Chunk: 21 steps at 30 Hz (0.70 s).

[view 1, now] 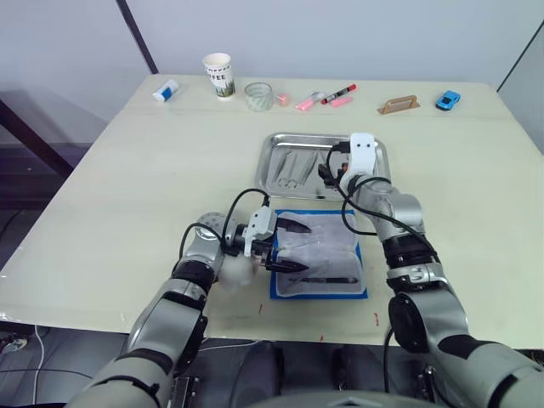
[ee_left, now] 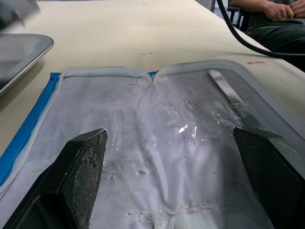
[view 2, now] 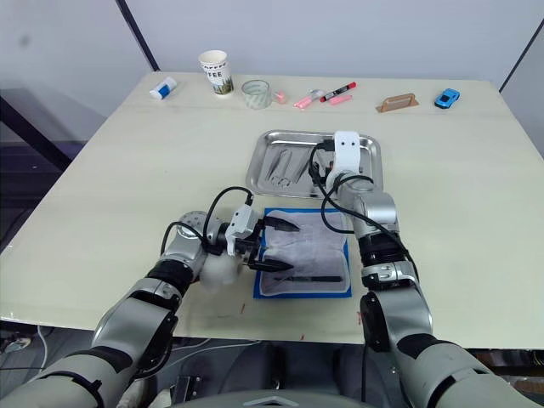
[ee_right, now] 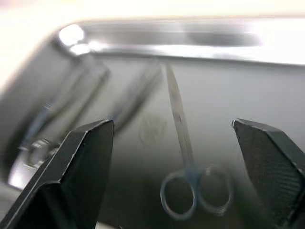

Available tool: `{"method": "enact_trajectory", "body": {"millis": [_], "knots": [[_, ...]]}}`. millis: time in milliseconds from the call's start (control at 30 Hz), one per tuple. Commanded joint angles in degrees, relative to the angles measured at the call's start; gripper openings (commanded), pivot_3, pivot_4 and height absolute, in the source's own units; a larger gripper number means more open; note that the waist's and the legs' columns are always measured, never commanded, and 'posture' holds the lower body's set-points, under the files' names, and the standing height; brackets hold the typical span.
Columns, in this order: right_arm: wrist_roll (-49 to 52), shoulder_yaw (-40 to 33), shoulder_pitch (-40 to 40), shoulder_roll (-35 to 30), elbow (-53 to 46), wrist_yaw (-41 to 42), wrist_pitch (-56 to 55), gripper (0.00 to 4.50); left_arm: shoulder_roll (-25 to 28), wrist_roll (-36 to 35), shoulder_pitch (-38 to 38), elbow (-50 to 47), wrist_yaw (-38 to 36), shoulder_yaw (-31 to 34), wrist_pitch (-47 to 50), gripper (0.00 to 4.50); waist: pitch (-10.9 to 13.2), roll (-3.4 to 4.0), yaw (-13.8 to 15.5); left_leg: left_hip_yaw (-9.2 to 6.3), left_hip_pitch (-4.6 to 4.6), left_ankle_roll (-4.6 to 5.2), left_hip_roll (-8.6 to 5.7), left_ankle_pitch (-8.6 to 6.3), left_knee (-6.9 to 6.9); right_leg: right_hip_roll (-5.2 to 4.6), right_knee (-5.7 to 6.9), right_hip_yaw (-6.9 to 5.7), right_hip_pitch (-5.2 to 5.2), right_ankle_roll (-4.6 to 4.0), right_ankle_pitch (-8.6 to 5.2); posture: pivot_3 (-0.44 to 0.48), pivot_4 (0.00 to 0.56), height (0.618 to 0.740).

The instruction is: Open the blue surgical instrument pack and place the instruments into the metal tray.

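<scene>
Left claw (view 1: 285, 246) wide over open pack (view 1: 320, 255); right claw (ee_right: 174, 157) wide above tray (view 1: 276, 161). Remaining tweezers (ee_left: 233, 102) look thin, stiff, slippery: pinch mid-shaft.

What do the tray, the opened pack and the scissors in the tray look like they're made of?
The metal tray looks like polished stainless steel: it mirrors the light along its raised rim. The blue surgical instrument pack seems a soft fabric, with creased pale lining, a blue border and what may be clear plastic film over one tool. The scissors look like bright bare metal, slim and reflective.
</scene>
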Motion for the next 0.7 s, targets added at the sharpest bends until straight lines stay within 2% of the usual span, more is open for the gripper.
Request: {"method": "enact_trajectory", "body": {"millis": [33, 167, 300, 467, 700], "knots": [[2.45, 3.03, 4.32, -3.65, -11.66, 10.31, -6.1, 4.44, -0.47, 2.82, 2.07, 2.94, -1.89, -1.77, 0.16, 4.5, 0.0, 0.0, 0.01, -0.03, 0.0, 0.0, 0.0, 0.0, 0.0, 0.01, -0.03, -0.01, 0.03, 0.0, 0.0, 0.0, 0.15, 0.718], [6.37, 4.27, 10.46, -8.39, -20.67, 19.49, -6.35, 4.44, -0.45, 3.09, 2.18, 3.12, -1.89, -1.67, -0.04, 4.5, 0.0, 0.01, -0.17, -0.03, 0.02, 0.01, -0.02, 0.0, 0.0, 0.02, -0.04, 0.01, 0.06, 0.01, 0.0, 0.0, 0.15, 0.718], [9.59, 6.63, 18.18, -18.22, -27.74, 31.82, -5.33, 4.44, -0.51, 3.39, 2.16, 3.4, -1.89, -1.54, -0.22, 4.5, 0.01, 0.01, -0.16, -0.04, 0.02, 0.02, -0.04, 0.01, 0.0, 0.01, -0.11, 0.05, 0.09, 0.02, 0.0, 0.0, 0.15, 0.718], [11.09, 9.48, 24.65, -28.47, -32.19, 43.24, -6.57, 4.44, -0.5, 3.94, 1.61, 4.15, -1.89, -1.26, -0.59, 4.5, 0.02, 0.06, -0.21, -0.05, 0.05, 0.03, -0.1, 0.02, 0.0, 0.04, -0.11, 0.14, 0.11, 0.02, -0.01, 0.0, 0.15, 0.718], [9.25, 14.45, 27.77, -35.36, -33.2, 52.85, -11.36, 4.44, 0.05, 4.01, 1.32, 4.6, -1.89, -1.6, -0.83, 4.5, 0.03, 0.03, -0.16, -0.09, 0.07, 0.07, -0.1, 0.04, 0.0, 0.08, -0.13, 0.14, 0.11, 0.03, -0.01, 0.0, 0.15, 0.718]]}}
